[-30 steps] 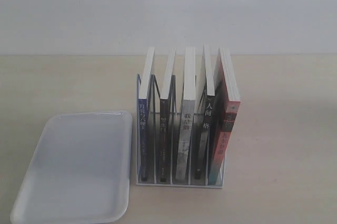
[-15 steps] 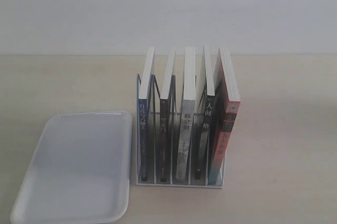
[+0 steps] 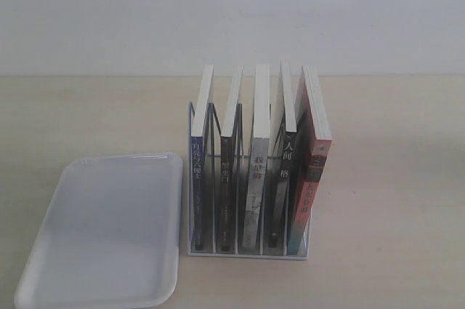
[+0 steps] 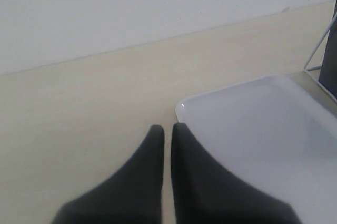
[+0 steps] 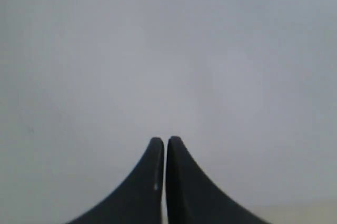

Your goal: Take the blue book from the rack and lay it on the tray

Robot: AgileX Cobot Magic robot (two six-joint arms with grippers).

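Cover of blue book [image 3: 197, 178] hidden in rack [image 3: 247, 252]; only spine, pages show.

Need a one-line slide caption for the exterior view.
Five books stand in the rack, blue book leftmost, nearest the tray.

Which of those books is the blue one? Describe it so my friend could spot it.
On the table, a white wire rack holds five standing books beside a white tray. The blue book stands in the slot nearest the tray. It alone has a blue spine with white characters.
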